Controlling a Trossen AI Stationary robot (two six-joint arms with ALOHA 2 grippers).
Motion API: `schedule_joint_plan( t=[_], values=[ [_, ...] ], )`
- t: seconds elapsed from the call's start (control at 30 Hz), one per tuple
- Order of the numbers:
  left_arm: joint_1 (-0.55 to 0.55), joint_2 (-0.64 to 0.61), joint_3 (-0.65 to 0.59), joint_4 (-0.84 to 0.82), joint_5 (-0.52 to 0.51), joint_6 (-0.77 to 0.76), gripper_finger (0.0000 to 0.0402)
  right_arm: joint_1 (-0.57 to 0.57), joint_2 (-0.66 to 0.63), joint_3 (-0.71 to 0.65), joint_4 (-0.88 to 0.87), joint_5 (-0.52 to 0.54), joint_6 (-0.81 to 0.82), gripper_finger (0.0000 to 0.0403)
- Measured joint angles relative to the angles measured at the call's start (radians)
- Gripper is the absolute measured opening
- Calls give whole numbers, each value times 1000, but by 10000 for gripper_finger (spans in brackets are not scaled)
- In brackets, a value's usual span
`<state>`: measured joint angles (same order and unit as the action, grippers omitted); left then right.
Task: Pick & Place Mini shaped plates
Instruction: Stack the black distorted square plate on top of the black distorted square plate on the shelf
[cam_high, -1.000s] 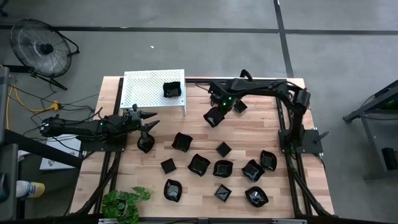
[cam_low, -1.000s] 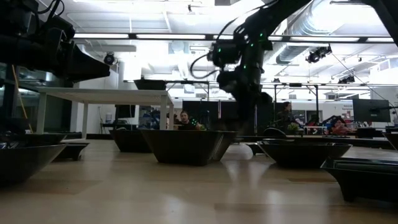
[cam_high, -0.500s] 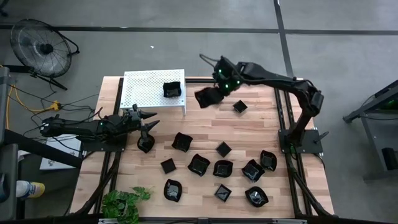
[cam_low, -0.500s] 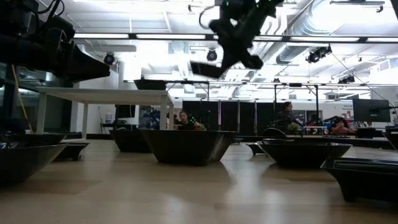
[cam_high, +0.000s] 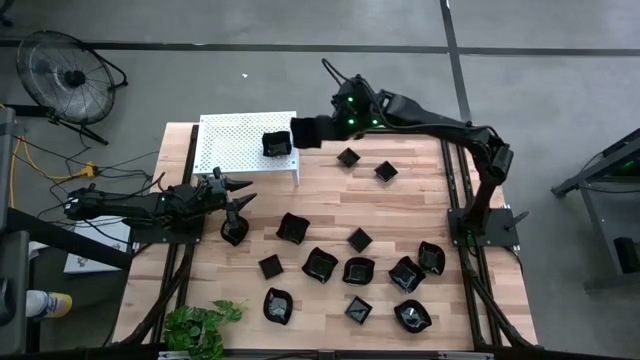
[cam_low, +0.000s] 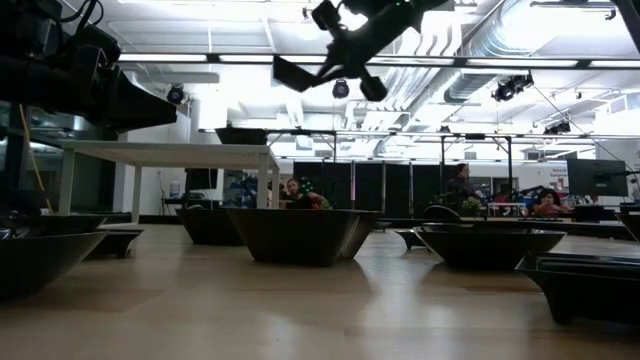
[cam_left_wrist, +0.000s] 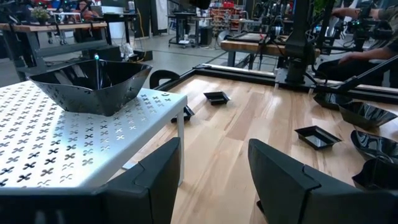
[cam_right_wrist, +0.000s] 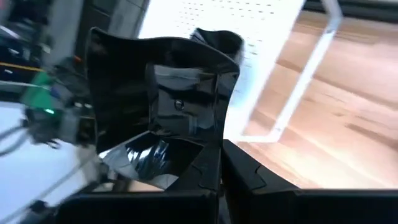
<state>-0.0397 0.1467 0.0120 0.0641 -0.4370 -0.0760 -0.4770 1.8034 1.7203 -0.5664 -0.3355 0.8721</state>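
Hovering beside white shelf (cam_high: 235, 142): right gripper (cam_high: 318, 130) jaws clenched on plate (cam_high: 304, 132); left gripper (cam_high: 232, 193) jaws released.

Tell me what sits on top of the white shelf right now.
One black plate rests on the white shelf, near its right edge. The right gripper holds a second plate in the air by that edge, not set down. The shelf hides the table beneath it.

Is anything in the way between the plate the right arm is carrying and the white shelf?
Nothing visible blocks it. The right gripper holds a black plate in the air by the white shelf edge. One plate already sits on the shelf by the middle of its right edge, so the open area lies beyond it.
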Motion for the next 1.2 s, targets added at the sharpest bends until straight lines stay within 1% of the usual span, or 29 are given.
schedule_joint_plan(
  t=[0.07,0.17,0.43,0.73,0.77,0.83,0.87,1.0,1.2],
  values=[
    [0,0,0,1,0,0,186,-1,17,19,19,-14,33,0],
    [0,1,0,1,3,0,186,-2,64,83,8,-10,41,0],
    [0,1,0,0,6,0,186,-2,242,369,-132,-7,23,0],
    [0,1,0,0,8,0,186,0,438,632,-222,-41,67,0],
    [0,1,0,0,9,0,186,0,450,637,-209,-53,70,0],
    [0,1,0,0,9,0,186,2,451,605,-156,-85,106,0],
    [0,1,0,0,9,0,186,4,451,592,-156,-92,116,0],
    [0,2,0,0,9,0,186,13,452,567,-166,-80,115,0],
    [0,2,0,0,9,0,186,18,457,567,-200,-68,93,0]
  ],
)
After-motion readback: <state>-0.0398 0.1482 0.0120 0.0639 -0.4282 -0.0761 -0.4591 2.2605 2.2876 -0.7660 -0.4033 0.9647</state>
